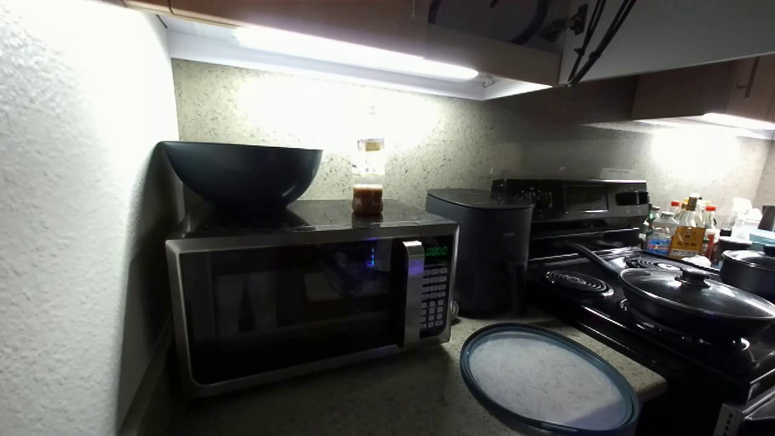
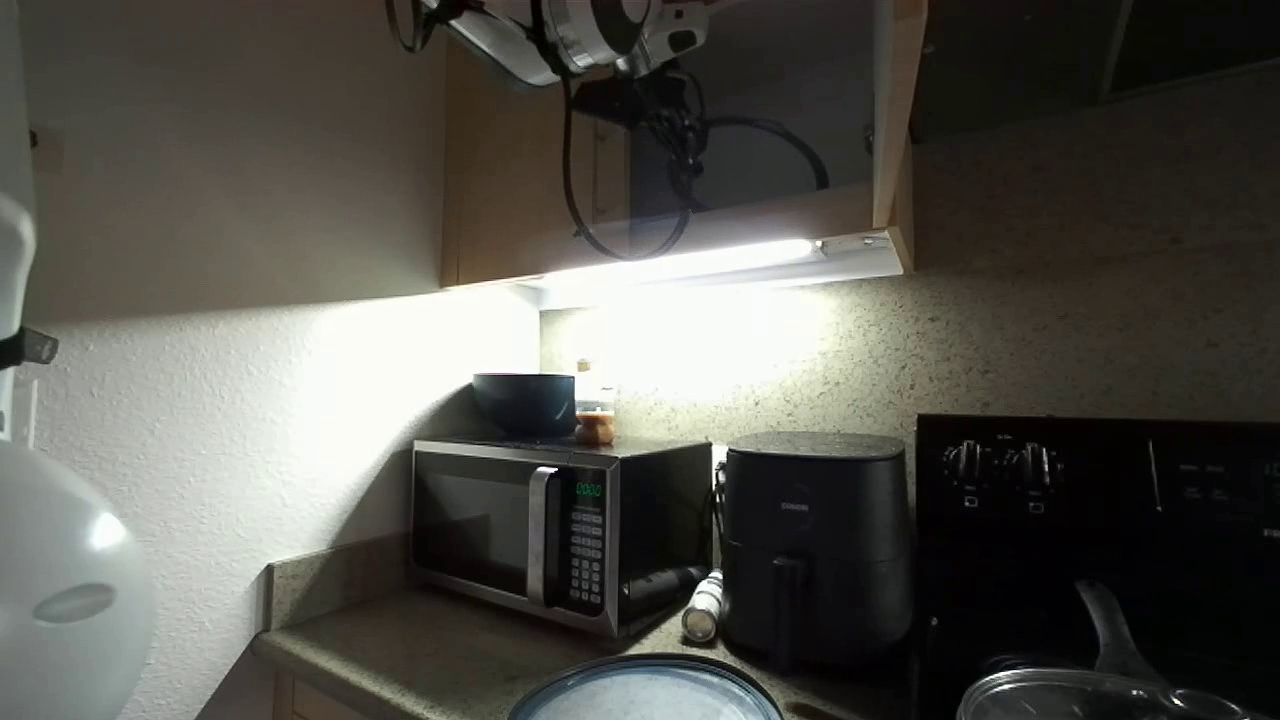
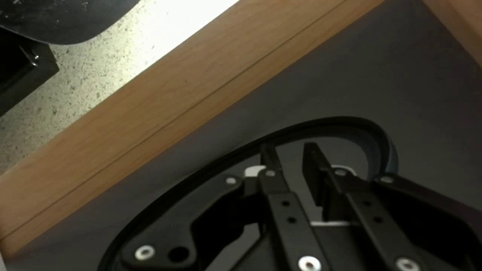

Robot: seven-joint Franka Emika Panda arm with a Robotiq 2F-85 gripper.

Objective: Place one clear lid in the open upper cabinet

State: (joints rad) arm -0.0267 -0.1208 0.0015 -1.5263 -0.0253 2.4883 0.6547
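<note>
In the wrist view a clear lid (image 3: 390, 158) with a dark rim is inside the upper cabinet (image 3: 211, 94); I cannot tell whether it lies flat or leans. My gripper (image 3: 289, 150) is nearly closed, its fingers apart with nothing between them, in front of that lid. The cabinet shows in both exterior views, with its wooden bottom edge (image 1: 496, 57) and raised or swung-out door (image 2: 895, 120). A dark curve in the cabinet (image 2: 780, 130) looks like the lid's rim. Another clear lid (image 1: 545, 375) is on the counter, also partly visible in an exterior view (image 2: 650, 690).
The arm (image 2: 600, 35) with hanging cables reaches in front of the cabinet. Below are a microwave (image 1: 290, 309) bearing a dark bowl (image 1: 242, 172) and a bottle (image 1: 368, 197), a black air fryer (image 2: 815, 540), and a stove with a lidded pan (image 1: 690, 297). A wall borders the left.
</note>
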